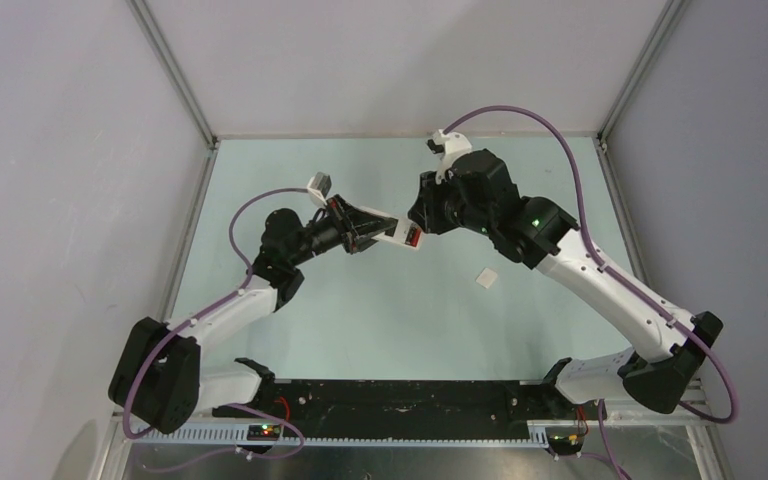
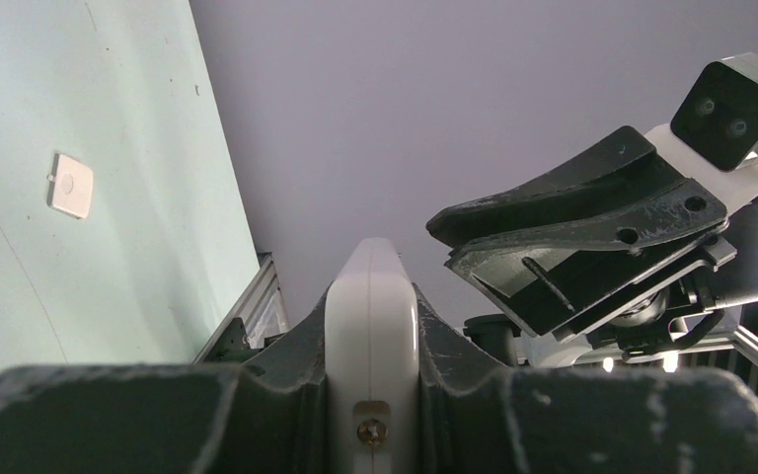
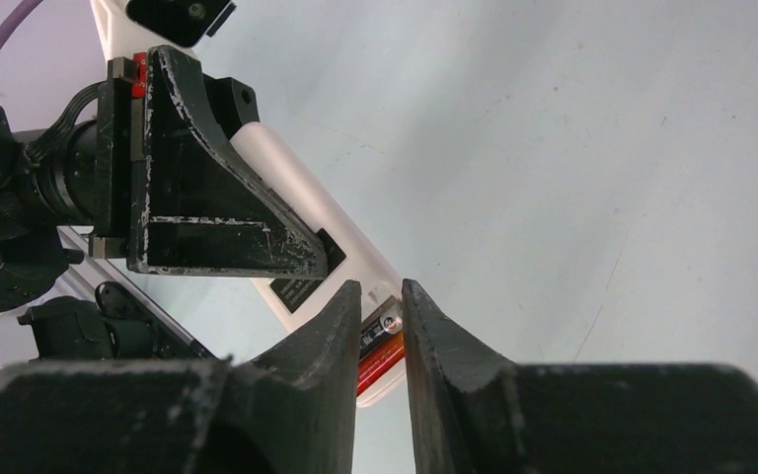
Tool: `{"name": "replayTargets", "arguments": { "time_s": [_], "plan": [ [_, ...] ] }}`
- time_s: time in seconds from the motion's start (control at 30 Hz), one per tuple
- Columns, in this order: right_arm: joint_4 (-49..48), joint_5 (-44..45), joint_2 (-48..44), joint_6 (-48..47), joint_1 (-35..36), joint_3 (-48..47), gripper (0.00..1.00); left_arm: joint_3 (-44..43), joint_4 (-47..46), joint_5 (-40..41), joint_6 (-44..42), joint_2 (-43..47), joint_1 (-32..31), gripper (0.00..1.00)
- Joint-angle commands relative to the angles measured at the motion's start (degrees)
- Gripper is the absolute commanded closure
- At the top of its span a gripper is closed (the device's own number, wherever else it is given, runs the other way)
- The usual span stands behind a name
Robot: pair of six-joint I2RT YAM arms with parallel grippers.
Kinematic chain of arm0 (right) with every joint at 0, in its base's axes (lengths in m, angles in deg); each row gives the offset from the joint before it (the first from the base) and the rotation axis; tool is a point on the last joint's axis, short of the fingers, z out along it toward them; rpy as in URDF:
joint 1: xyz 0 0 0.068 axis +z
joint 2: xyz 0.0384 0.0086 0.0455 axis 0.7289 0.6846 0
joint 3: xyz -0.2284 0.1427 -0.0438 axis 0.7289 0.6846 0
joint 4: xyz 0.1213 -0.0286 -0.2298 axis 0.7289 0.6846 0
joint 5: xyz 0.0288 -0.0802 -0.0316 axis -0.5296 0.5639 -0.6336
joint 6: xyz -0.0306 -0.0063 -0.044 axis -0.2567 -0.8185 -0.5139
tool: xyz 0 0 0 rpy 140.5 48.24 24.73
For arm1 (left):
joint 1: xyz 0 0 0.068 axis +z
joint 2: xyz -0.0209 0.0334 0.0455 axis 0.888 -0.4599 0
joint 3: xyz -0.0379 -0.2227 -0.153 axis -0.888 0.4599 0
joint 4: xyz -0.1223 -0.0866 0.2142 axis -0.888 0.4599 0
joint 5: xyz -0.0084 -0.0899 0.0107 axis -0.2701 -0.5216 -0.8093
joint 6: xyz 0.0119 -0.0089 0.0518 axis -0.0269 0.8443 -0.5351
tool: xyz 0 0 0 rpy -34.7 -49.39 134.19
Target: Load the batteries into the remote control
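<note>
My left gripper (image 1: 385, 228) is shut on the white remote control (image 1: 406, 236) and holds it in the air over the table's middle. In the left wrist view the remote (image 2: 370, 296) stands edge-on between the jaws. In the right wrist view its white back (image 3: 296, 188) faces me, with an open compartment at its free end. The dark battery (image 3: 383, 326) and the orange-red battery (image 3: 380, 360) lie side by side in that compartment. My right gripper (image 3: 382, 296) hovers right over them, jaws nearly together with a narrow gap, gripping nothing I can see. It also shows in the top view (image 1: 418, 222).
A small white square cover piece (image 1: 486, 277) lies flat on the pale green table (image 1: 360, 310), right of centre; it also shows in the left wrist view (image 2: 70, 185). Grey walls and metal rails (image 1: 190, 110) enclose the table.
</note>
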Motion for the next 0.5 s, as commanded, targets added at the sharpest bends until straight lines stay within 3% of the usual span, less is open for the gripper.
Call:
{"name": "replayTargets", "arguments": {
  "time_s": [0.0,0.47],
  "plan": [
    [-0.3,0.6,-1.5,-1.6,-0.1,0.1,0.75,-0.4,-2.8,-0.4,-0.4,-0.1,0.1,1.00],
    [2.9,0.2,0.4,-3.3,1.0,0.0,0.79,-0.6,-2.7,-0.4,-0.4,-0.2,0.2,1.00]
  ]
}}
